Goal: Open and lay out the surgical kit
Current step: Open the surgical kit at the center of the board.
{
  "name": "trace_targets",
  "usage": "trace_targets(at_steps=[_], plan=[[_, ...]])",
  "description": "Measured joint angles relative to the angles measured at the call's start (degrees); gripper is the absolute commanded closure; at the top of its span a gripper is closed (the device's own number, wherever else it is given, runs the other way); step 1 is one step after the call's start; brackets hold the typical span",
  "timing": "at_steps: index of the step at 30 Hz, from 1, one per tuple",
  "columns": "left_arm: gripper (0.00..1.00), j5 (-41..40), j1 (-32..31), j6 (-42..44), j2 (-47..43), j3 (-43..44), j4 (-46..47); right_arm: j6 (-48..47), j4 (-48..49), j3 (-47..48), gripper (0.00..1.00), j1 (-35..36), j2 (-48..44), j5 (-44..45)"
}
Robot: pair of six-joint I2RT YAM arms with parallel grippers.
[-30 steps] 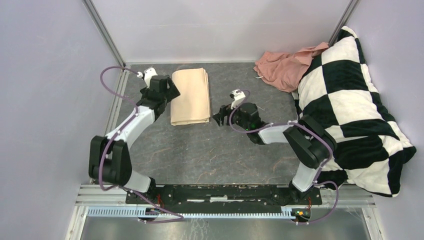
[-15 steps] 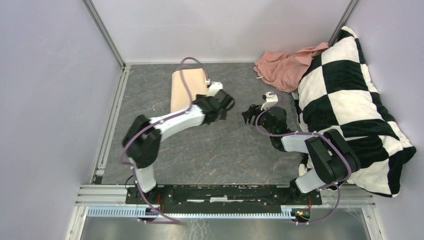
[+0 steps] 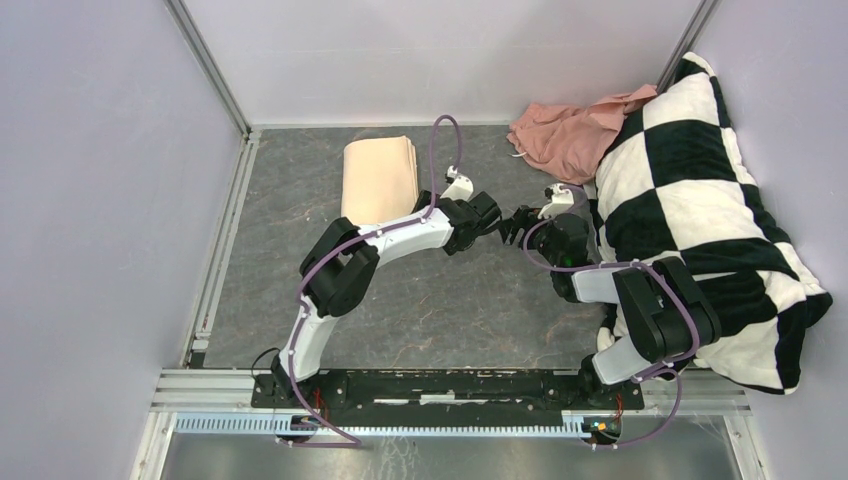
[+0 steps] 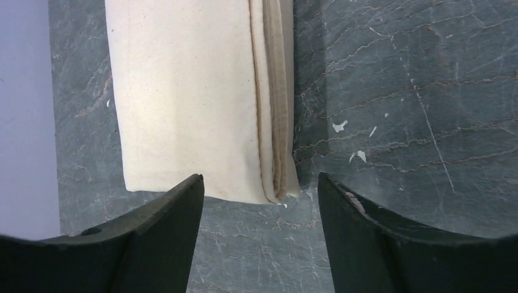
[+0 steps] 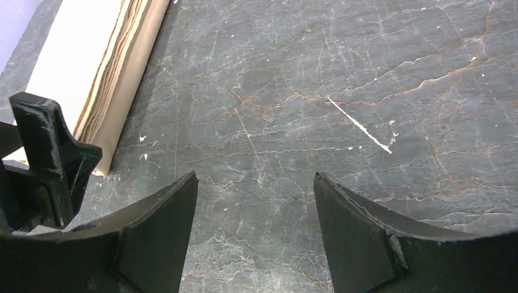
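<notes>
The surgical kit shows as a folded beige cloth wrap (image 3: 378,180) lying flat at the back left of the table, still folded. My left gripper (image 3: 488,222) is at mid-table, to the right of the wrap's near right corner, open and empty. In the left wrist view the wrap (image 4: 189,91) lies just beyond the open left gripper (image 4: 259,177), its layered edge on the right. My right gripper (image 3: 515,222) faces the left one almost tip to tip. It is also open (image 5: 255,174) over bare table, with the wrap (image 5: 91,73) at the upper left.
A crumpled pink cloth (image 3: 565,135) lies at the back right. A black-and-white checkered pillow (image 3: 700,200) fills the right side beside the right arm. Part of the left gripper (image 5: 49,159) shows at the left in the right wrist view. Walls close off the left and back.
The left arm has swung from the wrap's left side across to mid-table, and its jaws have narrowed a little. The right gripper has drawn back to the right.
</notes>
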Motion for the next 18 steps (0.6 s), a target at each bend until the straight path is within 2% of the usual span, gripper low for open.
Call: trace_targets(at_steps=[1,7,15,18], plan=[[0.33,-0.28,0.13,0.17,0.15,0.0,-0.13,0.42,0.2,0.0,0.24,-0.13,0.24,-0.35],[0.34,-0.57,0.39,0.2,0.63,0.0,-0.26,1.64,1.09,0.0,0.25,-0.35,0.87,-1.88],[0.48,-0.52,1.62,0.31,1.01,0.0,-0.33,2.38,1.92,0.0,0.25,-0.35,1.18,-2.84],[0.5,-0.5,1.9,0.7,1.33,0.0,-0.31,2.51,1.92,0.0,0.25,-0.35,1.4,-2.93]])
